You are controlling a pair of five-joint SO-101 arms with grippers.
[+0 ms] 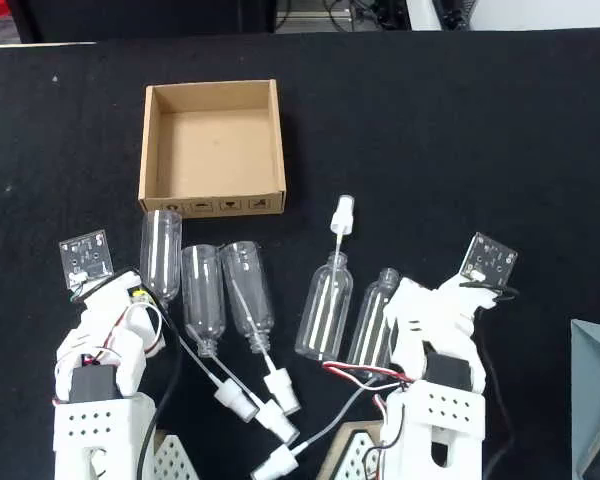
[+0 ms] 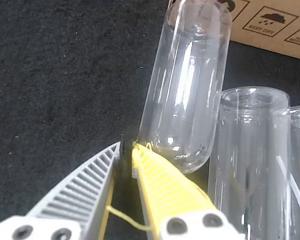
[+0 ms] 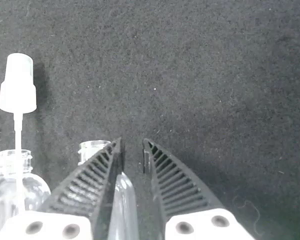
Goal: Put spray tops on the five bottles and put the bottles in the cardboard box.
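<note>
1. The left gripper (image 2: 126, 149) is sitting with its fingers pressed almost together, pinching nothing. Its tips are just beside the near end of the leftmost bottle (image 2: 187, 90), which is lying on the black table (image 1: 480, 130) with its far end close to the cardboard box (image 1: 213, 205).
2. The cardboard box is standing open with no bottle inside, so the task is looking barely begun.
3. The second bottle (image 1: 202, 290) and third bottle (image 1: 248, 285) are lying side by side, necks pointing toward the arms. Loose spray tops (image 1: 238, 402) are lying just past those necks, and a thin tube appears to be running into the third.
4. The fourth bottle (image 1: 325, 305) is carrying a spray top (image 1: 342, 215) whose tube is reaching into the neck while the head is standing well clear of it. Seating this one seems to be the step in hand.
   - One gripper should be steadying the clear, smooth body, which is likely to roll.
   - The other should be pushing the head straight along the tube so the tube is not bending.
5. The fifth bottle (image 1: 370, 325) is lying uncapped. The right gripper (image 3: 133, 145) is resting over it with fingers slightly spread, holding nothing.
</note>
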